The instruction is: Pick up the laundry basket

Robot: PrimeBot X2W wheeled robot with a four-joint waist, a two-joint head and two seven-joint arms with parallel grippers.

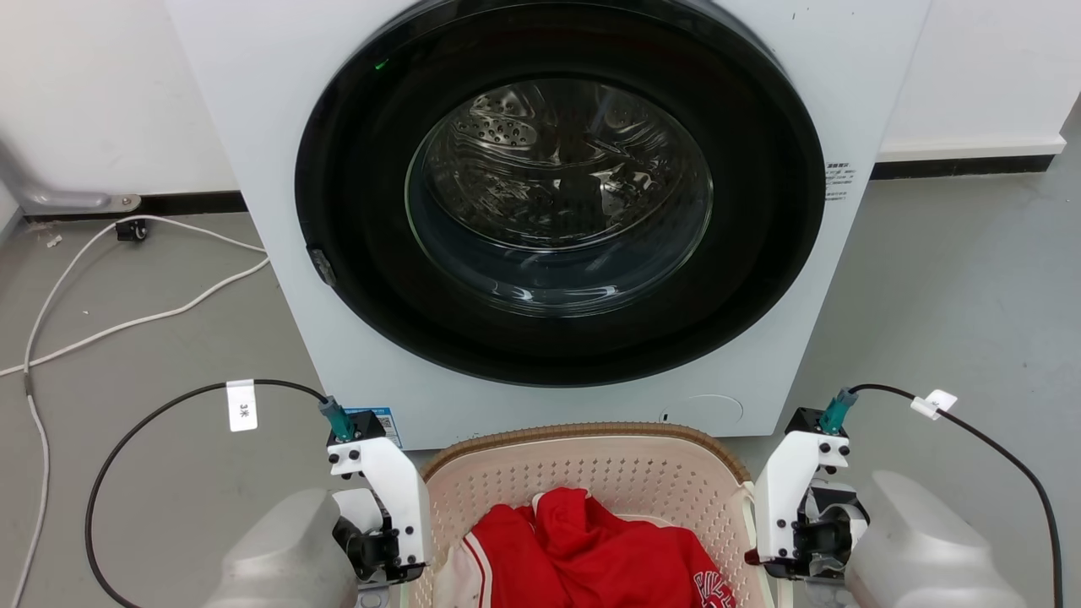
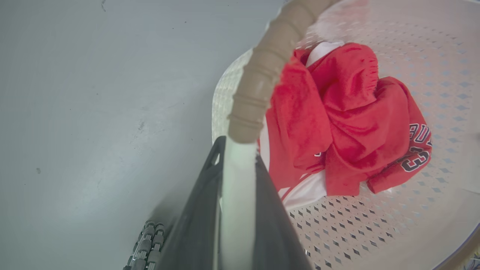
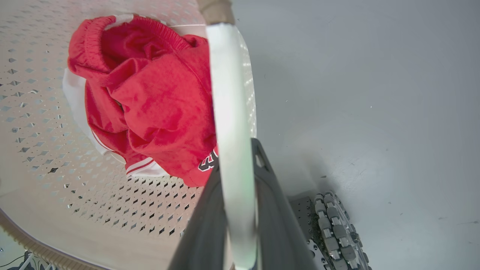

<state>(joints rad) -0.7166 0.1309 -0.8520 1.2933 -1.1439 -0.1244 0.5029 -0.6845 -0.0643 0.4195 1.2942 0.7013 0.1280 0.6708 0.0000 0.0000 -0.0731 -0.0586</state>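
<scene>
The laundry basket (image 1: 591, 473), cream perforated plastic with a brown woven-look rim (image 2: 262, 75), sits low in the head view just in front of the washer. A crumpled red and white garment (image 1: 583, 540) lies inside it. My left gripper (image 2: 239, 150) is shut on the basket's white left handle (image 2: 238, 195), one dark finger on each side of the strip. My right gripper (image 3: 236, 153) is shut the same way on the white right handle (image 3: 228, 93). In the head view the left gripper (image 1: 384, 549) and the right gripper (image 1: 798, 545) flank the basket, fingertips hidden.
A white front-loading washer (image 1: 253, 127) with its round dark door (image 1: 557, 194) shut stands close behind the basket. White and black cables (image 1: 127, 321) trail over the grey floor at left. My base's roller wheel (image 3: 330, 228) is near the right handle.
</scene>
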